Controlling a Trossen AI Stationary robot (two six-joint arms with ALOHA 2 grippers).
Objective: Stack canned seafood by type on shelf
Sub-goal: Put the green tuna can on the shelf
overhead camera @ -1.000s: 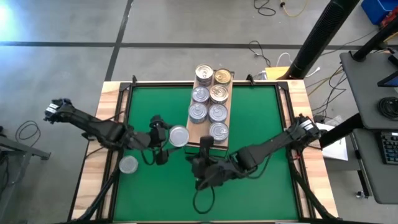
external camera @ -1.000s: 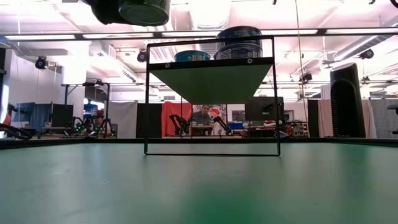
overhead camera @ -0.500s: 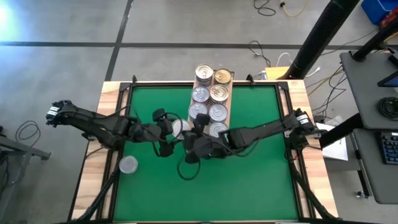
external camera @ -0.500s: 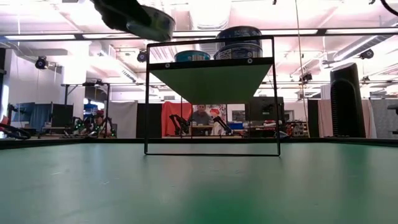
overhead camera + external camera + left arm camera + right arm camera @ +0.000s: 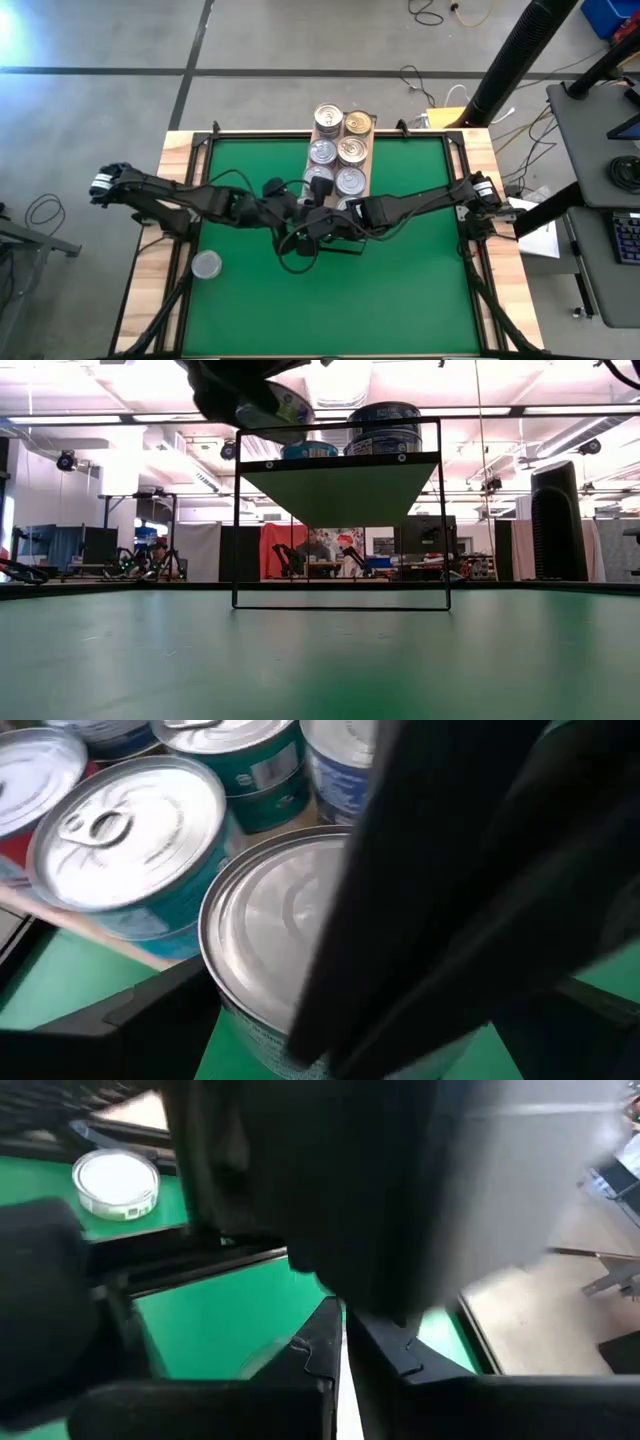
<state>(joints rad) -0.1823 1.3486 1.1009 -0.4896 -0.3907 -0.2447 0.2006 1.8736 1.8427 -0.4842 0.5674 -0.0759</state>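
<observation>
Several tins of canned seafood [image 5: 338, 152] stand on the light-wood shelf [image 5: 371, 150] at the far middle of the green table; one at the far end is gold-topped [image 5: 358, 123]. My left gripper [image 5: 292, 212] has a silver-topped tin [image 5: 275, 935], held high in front of the shelf's near end [image 5: 265, 405]. My right gripper [image 5: 340, 1342] is shut and holds nothing; its arm crosses right over the left gripper [image 5: 310, 228] and hides the held tin in the high view. One more tin [image 5: 207, 264] stands on the table at the near left. My left gripper has the silver-topped tin by its side wall [image 5: 225, 1010], between its two fingers. One finger [image 5: 130, 1020] shows beside the wall; my right arm hides the other. The tin is lifted clear, high above the table and tilted [image 5: 268, 408].
The two arms meet and cross just in front of the shelf's near end. Open green table lies on the near side and at both sides. The wooden table frame [image 5: 175, 150] rims the green surface. People and equipment show in the room behind.
My left gripper has carried the tin only a little toward the table's right edge, beside the shelf's near end, and the tin has tipped. My right gripper has gone toward the far edge and the left gripper, and now crosses over it.
</observation>
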